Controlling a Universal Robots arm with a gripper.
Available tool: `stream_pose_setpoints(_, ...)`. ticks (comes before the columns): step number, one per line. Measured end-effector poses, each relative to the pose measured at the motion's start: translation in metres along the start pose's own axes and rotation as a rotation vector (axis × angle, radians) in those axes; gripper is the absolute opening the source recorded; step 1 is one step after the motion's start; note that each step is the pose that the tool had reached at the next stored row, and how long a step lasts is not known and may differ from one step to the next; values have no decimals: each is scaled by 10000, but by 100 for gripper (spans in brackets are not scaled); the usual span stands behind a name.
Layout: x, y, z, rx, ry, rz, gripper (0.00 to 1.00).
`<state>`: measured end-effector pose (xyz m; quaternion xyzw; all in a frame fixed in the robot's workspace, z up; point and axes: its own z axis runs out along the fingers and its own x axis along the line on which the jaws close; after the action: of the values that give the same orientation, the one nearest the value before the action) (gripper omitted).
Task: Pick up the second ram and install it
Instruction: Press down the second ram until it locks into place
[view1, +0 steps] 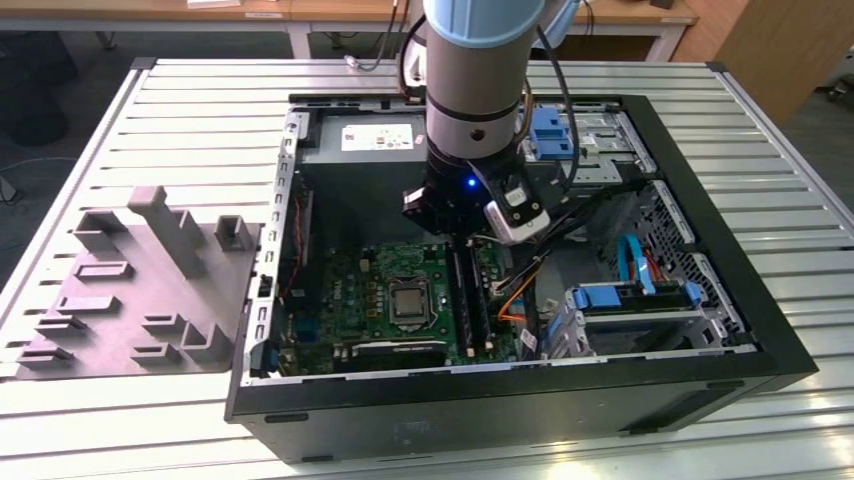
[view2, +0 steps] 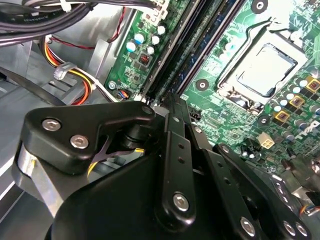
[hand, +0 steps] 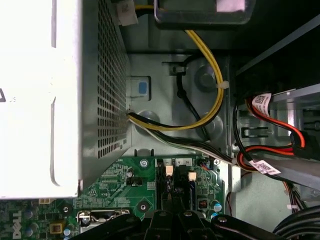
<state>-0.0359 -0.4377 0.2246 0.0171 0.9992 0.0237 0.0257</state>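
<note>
black linkage arms of the pincer (view2: 172, 107) hang low inside the open black desktop computer case (view1: 694, 375), directly over the long black memory slots (view1: 463, 300) on the green motherboard (view1: 360, 290). in the second wrist view the fingers meet at a narrow tip right at the slots' near end, seemingly pressing on the thin dark second ram (view2: 202, 47), which lies along a slot, its long axis running straight away from the pincer. whether the pincer grips the stick or merely pushes it cannot be told. a grey ribbed metal worktop (view1: 160, 130) carries the case.
</note>
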Motion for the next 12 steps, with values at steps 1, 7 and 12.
stream_pose_setpoints(1, 0, 0, 0, 2, 0, 0, 11)
stream_pose_setpoints(7, 2, 1, 34, 2, 1, 0, 11)
stream_pose_setpoints(12, 3, 0, 56, 6, 2, 0, 11)
